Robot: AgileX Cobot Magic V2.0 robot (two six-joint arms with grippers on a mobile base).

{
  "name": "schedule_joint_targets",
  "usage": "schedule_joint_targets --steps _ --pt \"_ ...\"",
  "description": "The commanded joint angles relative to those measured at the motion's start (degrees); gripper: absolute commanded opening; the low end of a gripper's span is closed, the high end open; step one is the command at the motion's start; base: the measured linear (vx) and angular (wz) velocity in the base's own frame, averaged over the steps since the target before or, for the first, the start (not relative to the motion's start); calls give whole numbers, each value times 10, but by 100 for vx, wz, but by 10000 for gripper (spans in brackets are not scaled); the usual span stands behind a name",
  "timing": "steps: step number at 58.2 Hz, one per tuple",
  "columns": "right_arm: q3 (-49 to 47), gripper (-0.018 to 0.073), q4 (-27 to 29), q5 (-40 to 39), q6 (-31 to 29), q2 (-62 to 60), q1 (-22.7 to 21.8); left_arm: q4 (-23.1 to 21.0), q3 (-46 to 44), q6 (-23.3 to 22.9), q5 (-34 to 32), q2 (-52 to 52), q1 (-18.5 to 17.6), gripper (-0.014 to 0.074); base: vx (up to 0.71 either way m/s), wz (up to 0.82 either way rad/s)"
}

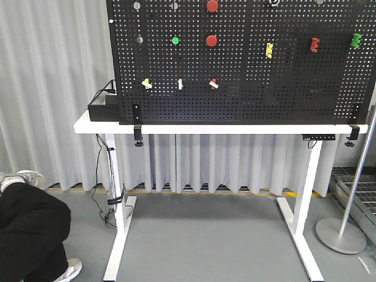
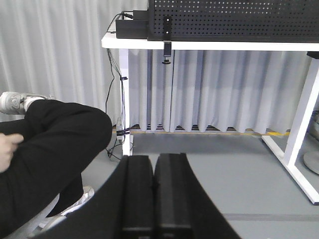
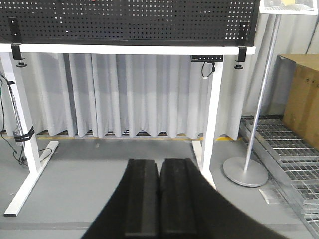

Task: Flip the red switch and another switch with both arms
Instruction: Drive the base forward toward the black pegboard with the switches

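Note:
In the front view the red switch [image 1: 214, 84] sits low on the black pegboard [image 1: 264, 88], its white lever tilted. The other switch [image 1: 147, 84], yellow-based with a white lever, is on the same row further left. Neither arm appears in the front view. The left wrist view shows my left gripper [image 2: 153, 159] shut and empty, low over the grey floor, well short of the white table [image 2: 209, 45]. My right gripper [image 3: 159, 162] is also shut with nothing in it, pointing under the table [image 3: 124, 49]. Both switches are out of the wrist views.
An upright white toggle [image 1: 180, 84] stands between the two switches. Round red buttons [image 1: 211, 40] and coloured handles [image 1: 269, 50] sit higher. A seated person's black-trousered leg [image 2: 55, 144] is at left. A pole stand [image 3: 244, 172] and cardboard box [image 3: 301, 99] are at right.

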Motion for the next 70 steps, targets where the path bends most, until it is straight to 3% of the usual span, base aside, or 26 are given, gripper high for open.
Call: schedule_joint_targets --steps 1,70 --pt "3 -6 -1 -46 0 -6 -2 -1 10 -6 -47 -11 1 2 0 0" --pt "3 -6 -1 -47 0 -6 -2 -1 10 -6 -47 -11 1 2 6 1"
